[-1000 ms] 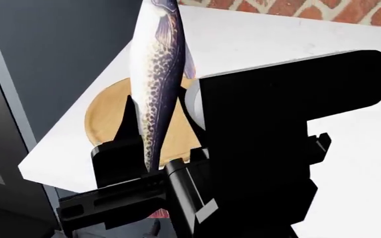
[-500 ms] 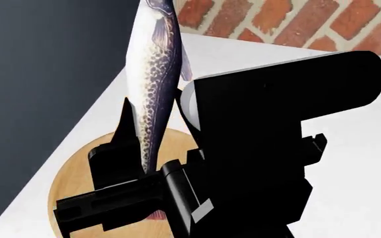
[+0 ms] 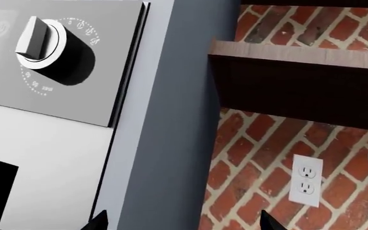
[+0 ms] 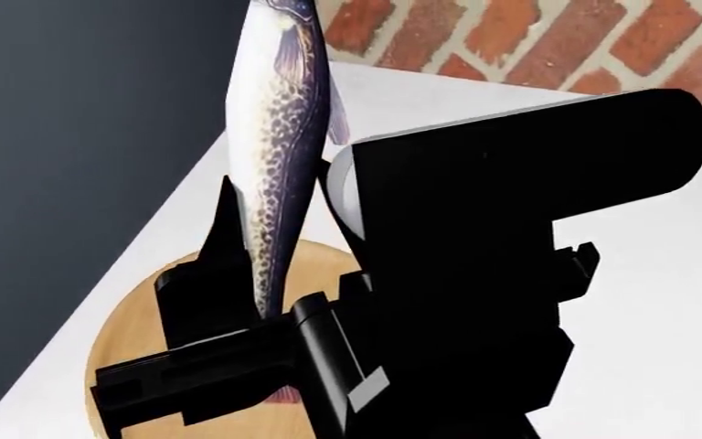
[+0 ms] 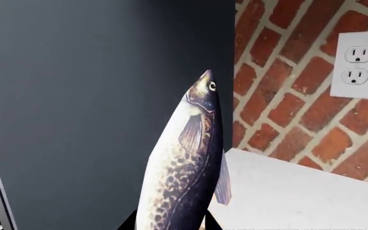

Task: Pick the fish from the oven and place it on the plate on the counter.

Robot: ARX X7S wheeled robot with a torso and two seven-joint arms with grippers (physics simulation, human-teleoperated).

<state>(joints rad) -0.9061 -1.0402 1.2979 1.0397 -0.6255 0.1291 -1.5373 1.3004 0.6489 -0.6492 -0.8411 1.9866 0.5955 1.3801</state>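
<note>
My right gripper [image 4: 263, 274] is shut on the fish [image 4: 275, 137] near its tail and holds it upright, head up. The fish is silvery with a dark speckled back. In the right wrist view the fish [image 5: 184, 158] stands between the two dark fingers of that gripper [image 5: 171, 224]. The round tan plate [image 4: 125, 352] lies on the white counter [image 4: 675, 302] directly below the gripper, partly hidden by it. My left gripper [image 3: 184, 225] is open and empty, facing a grey panel and brick wall. The oven cavity is out of view.
A white appliance front with a round dial [image 3: 43, 40] is beside a grey-blue cabinet side [image 4: 83, 137]. The brick wall [image 4: 534, 37] behind the counter carries a white outlet [image 5: 360, 62], also in the left wrist view [image 3: 305, 179]. A dark shelf [image 3: 299, 76] hangs above.
The head view has shifted: the plate now sits lower in it, under the gripper, and the brick wall shows. The fish stays gripped and has edged slightly left.
</note>
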